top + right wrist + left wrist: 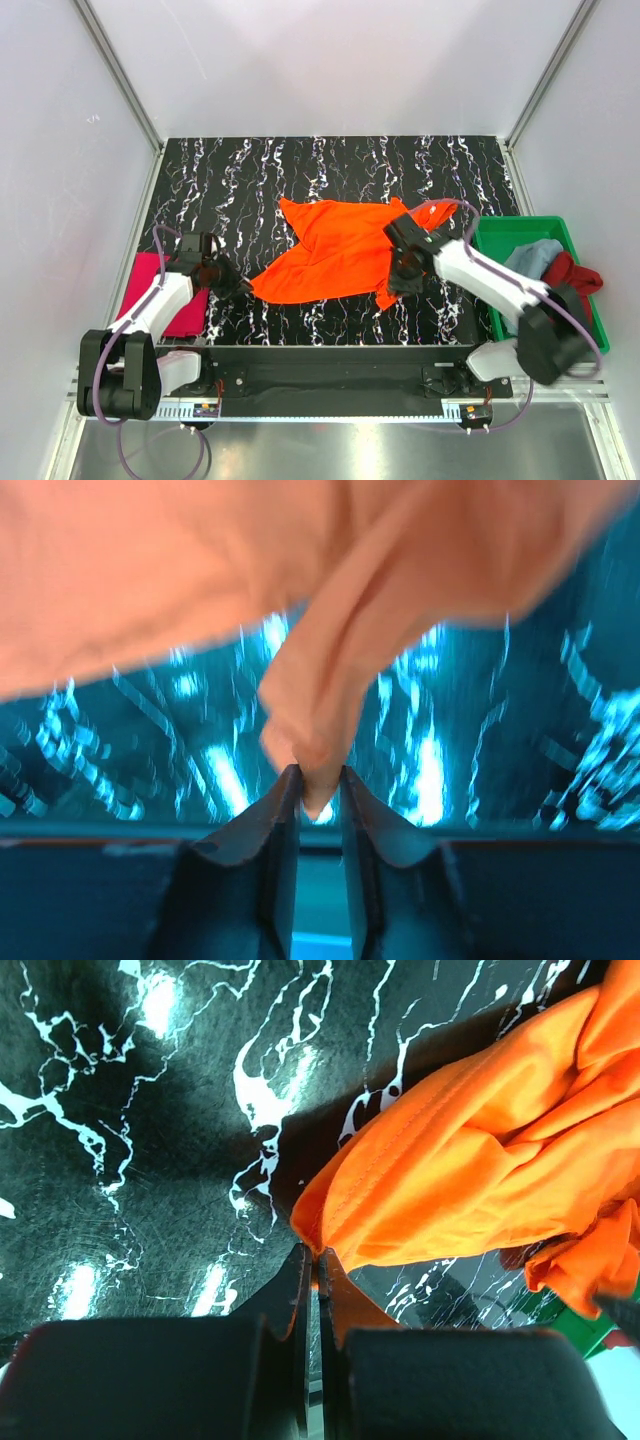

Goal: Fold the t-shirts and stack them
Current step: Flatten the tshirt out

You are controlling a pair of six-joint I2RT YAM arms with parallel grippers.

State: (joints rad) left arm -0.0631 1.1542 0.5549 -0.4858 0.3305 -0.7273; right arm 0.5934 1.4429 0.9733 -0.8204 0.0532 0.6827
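Note:
The bright orange t-shirt (335, 255) lies spread and rumpled on the middle of the black marbled table (330, 170). My left gripper (243, 284) is shut on its near left corner (330, 1222). My right gripper (390, 287) is opening around a fold of its near right edge (320, 750), held a little above the table. The magenta-pink t-shirt (160, 293) lies flat at the table's left edge, partly under my left arm. The light blue t-shirt (537, 257) and the dark red t-shirt (578, 274) are bunched in the green tray (505, 232).
The green tray stands at the right edge of the table, beside my right arm. White walls with metal posts close the back and sides. The arm bases and a rail run along the near edge.

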